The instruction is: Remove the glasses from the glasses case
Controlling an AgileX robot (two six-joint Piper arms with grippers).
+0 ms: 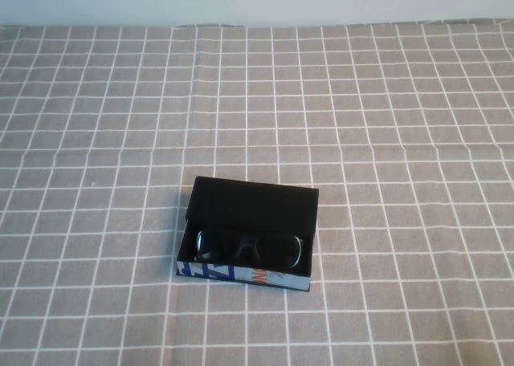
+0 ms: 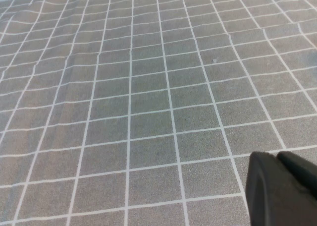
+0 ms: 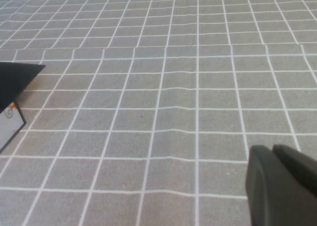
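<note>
The glasses case (image 1: 253,201), a shallow black box with a white front side printed in blue and orange, lies open on the table near the middle front. The black glasses (image 1: 249,250) lie inside it against the front side. A corner of the case also shows in the right wrist view (image 3: 12,80). Neither gripper shows in the high view. My left gripper (image 2: 276,155) hangs shut and empty over bare cloth. My right gripper (image 3: 272,149) is shut and empty, off to the side of the case and well apart from it.
A grey tablecloth (image 1: 385,141) with a white grid covers the whole table. A pale wall runs along the far edge. The cloth has slight wrinkles.
</note>
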